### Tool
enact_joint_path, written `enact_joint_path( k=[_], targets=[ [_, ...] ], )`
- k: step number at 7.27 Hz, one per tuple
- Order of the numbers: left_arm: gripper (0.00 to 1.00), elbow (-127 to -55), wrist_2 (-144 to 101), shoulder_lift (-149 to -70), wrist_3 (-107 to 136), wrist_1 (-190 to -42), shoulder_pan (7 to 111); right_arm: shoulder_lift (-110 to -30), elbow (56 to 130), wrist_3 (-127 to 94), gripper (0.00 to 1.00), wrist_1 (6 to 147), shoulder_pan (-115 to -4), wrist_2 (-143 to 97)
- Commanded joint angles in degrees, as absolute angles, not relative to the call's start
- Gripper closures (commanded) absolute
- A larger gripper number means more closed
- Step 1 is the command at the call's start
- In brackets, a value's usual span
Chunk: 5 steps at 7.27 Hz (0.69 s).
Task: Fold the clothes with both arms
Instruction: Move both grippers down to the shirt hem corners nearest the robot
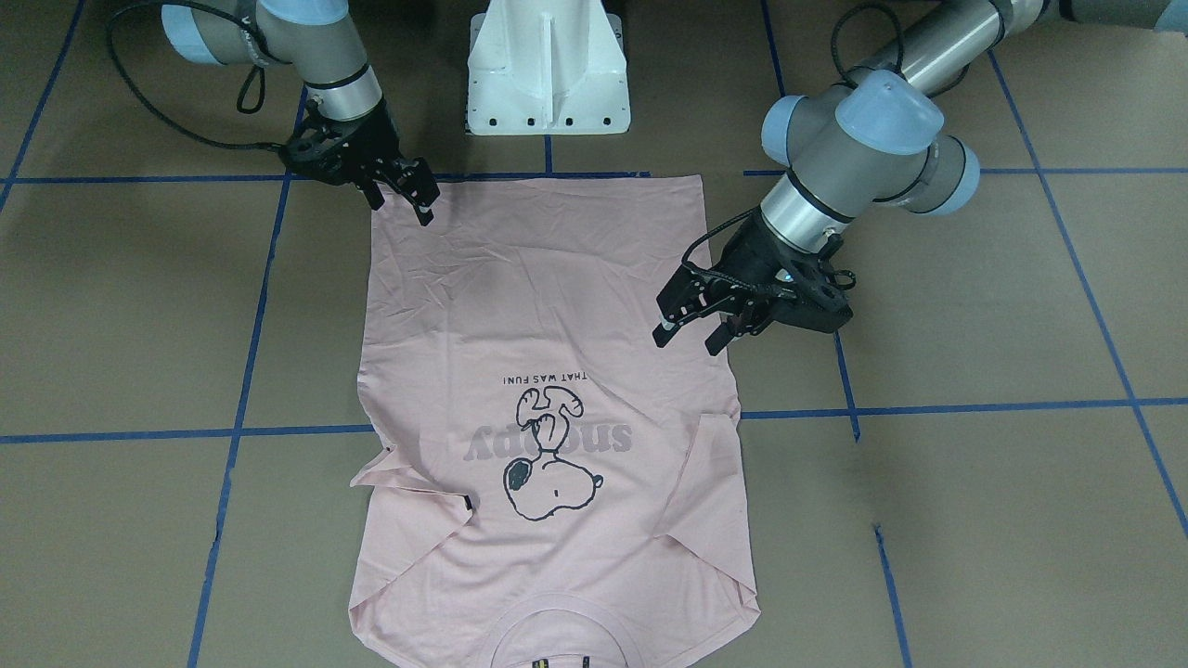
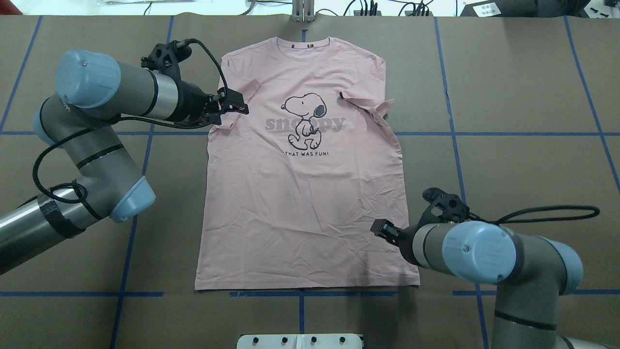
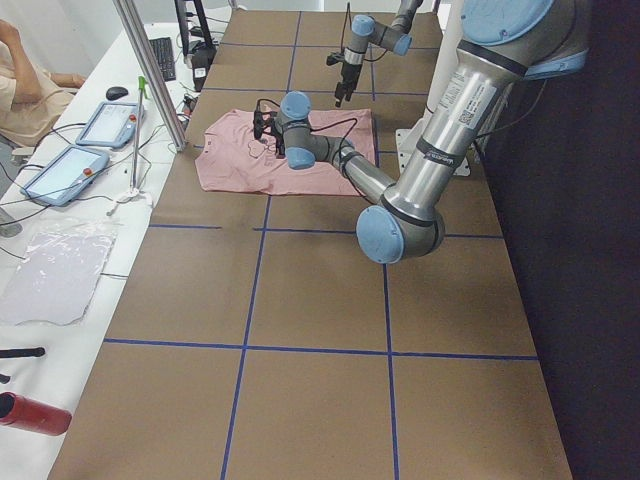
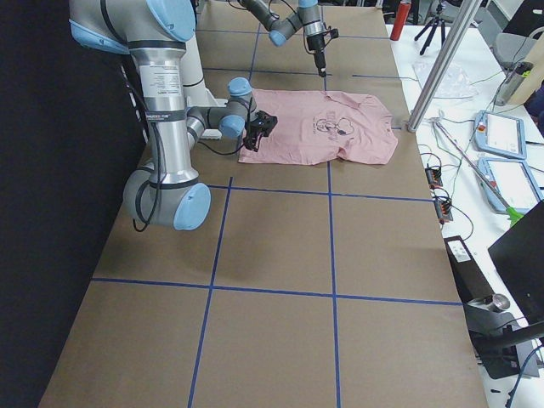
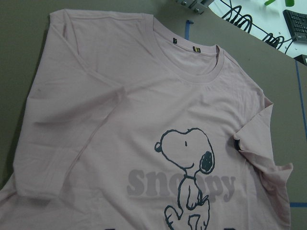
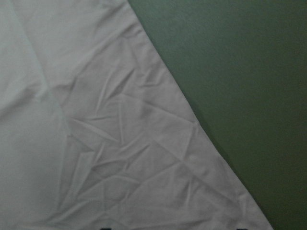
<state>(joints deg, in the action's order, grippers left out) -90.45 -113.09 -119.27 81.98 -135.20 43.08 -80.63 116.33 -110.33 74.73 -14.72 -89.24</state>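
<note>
FOLD PENDING: The brown table carries 1 pink shirt, spread flat and print-up, with its collar on the side away from my base and its hem on the near side. My left arm reaches in from the shirt's right and my right arm from its left. Both sleeves look turned in onto the shirt's chest: the right sleeve, and the left sleeve with its black tag showing.

My left gripper hangs by the shirt's right edge near that sleeve, jaws spread with nothing between them. My right gripper sits over the shirt's left hem corner, jaws likewise spread and empty. I cannot tell whether a fingertip touches the cloth.

The risks, as I judge them:
- The 2 grippers stand at diagonal ends of the shirt, so lifting from here could twist it rather than crease it straight.
- A shallow pinch at the hem corner might catch only 1 layer, or slip off.
- Dragging the cloth could flip the tucked sleeves open.
- The wrinkles near the hem could get pressed into the fold.
</note>
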Motion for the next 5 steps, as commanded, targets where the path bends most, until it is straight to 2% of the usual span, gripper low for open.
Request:
enact_joint_path(
  k=[1, 5],
  targets=[
    [0.16, -90.6, -113.0, -119.0, 82.1, -135.3, 42.4, -83.3, 116.6, -116.1, 0.13, 76.7, -8.6, -85.8],
    [0.15, -90.5, -112.8, -119.1, 82.1, -135.3, 41.4, -83.9, 117.3, -118.5, 0.18, 78.2, -7.5, -85.0]
  ],
)
